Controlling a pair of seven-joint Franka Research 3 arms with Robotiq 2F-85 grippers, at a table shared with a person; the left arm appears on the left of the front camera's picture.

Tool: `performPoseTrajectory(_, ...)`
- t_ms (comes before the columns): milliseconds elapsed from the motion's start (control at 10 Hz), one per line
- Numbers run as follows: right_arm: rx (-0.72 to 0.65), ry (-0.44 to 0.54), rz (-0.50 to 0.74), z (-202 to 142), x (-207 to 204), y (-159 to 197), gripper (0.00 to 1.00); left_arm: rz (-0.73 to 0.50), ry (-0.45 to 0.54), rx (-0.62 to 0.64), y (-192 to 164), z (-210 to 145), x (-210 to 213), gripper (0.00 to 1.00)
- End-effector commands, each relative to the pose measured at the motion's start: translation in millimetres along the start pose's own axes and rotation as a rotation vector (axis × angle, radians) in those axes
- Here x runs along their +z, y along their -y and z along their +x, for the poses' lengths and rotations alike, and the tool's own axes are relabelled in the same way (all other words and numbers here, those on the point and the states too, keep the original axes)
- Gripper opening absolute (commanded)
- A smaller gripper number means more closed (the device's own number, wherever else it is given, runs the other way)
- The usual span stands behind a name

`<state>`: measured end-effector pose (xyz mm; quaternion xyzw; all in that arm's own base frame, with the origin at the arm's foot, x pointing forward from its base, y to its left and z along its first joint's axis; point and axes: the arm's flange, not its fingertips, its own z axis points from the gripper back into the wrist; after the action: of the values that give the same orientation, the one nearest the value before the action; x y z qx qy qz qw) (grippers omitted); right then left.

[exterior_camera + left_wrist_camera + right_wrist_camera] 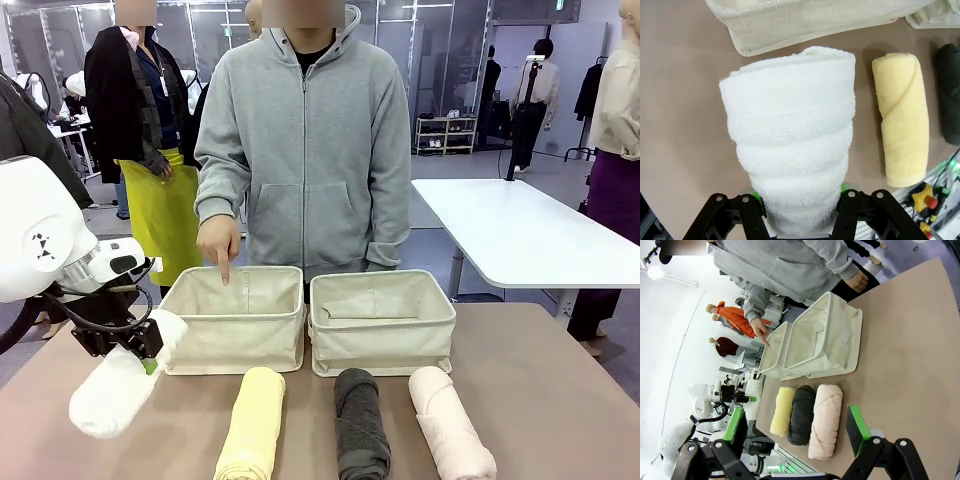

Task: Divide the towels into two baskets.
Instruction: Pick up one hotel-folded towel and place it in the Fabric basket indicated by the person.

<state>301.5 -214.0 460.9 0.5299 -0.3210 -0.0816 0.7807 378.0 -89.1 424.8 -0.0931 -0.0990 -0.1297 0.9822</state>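
Note:
My left gripper (143,352) is shut around the middle of the white towel (115,390), which is lifted off the table just left of the left basket (235,350). In the left wrist view the white roll (792,135) stands between the fingers of the left gripper (800,202). The pale yellow towel (253,425), dark grey towel (360,425) and pale pink towel (450,425) lie side by side in front of the baskets. The right basket (385,350) sits beside the left one. My right gripper (797,430) hangs open above the table, holding nothing.
A person in a grey hoodie stands behind the baskets, one hand (220,250) pointing a finger down into the left basket. Brown tabletop lies bare at the right of the pink towel. Another white table (520,230) stands farther back right.

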Motion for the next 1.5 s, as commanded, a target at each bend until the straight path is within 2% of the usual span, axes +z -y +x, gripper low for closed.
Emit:
performPoseTrajectory(0,0.009,0.011,0.011,0,1,-3,1.00,0.044,0.118,-0.121,1,-2,32,0.47)
performPoseTrajectory(100,0.009,0.011,0.011,0,1,-3,1.00,0.102,0.152,-0.216,12,14,58,0.47)
performPoseTrajectory(200,0.009,0.011,0.011,0,1,-3,1.00,0.147,0.152,-0.374,28,38,79,0.47)
performPoseTrajectory(300,0.009,0.011,0.011,0,1,-3,1.00,0.138,0.140,-0.496,39,59,89,0.47)
performPoseTrajectory(400,0.009,0.011,0.011,0,1,-3,1.00,0.074,0.098,-0.673,53,78,93,0.47)
performPoseTrajectory(500,0.009,0.011,0.011,0,1,-3,1.00,0.063,0.085,-0.820,65,100,89,0.47)
performPoseTrajectory(600,0.009,0.011,0.011,0,1,-3,1.00,0.055,0.124,-0.971,78,125,86,0.47)
performPoseTrajectory(700,0.009,0.011,0.011,0,1,-3,1.00,0.077,0.110,-1.092,87,144,81,0.47)
performPoseTrajectory(800,0.009,0.011,0.011,0,1,-3,1.00,0.115,0.053,-1.221,95,159,71,0.47)
performPoseTrajectory(900,0.009,0.011,0.011,0,1,-3,1.00,0.191,-0.005,-1.302,102,172,62,0.47)
performPoseTrajectory(1000,0.009,0.011,0.011,0,1,-3,1.00,0.203,-0.021,-1.350,107,187,54,0.47)
performPoseTrajectory(1300,0.009,0.011,0.011,0,1,-3,1.00,0.094,-0.069,-1.320,93,217,27,0.47)
performPoseTrajectory(1400,0.009,0.011,0.011,0,1,-3,1.00,0.111,-0.079,-1.310,86,225,18,0.47)
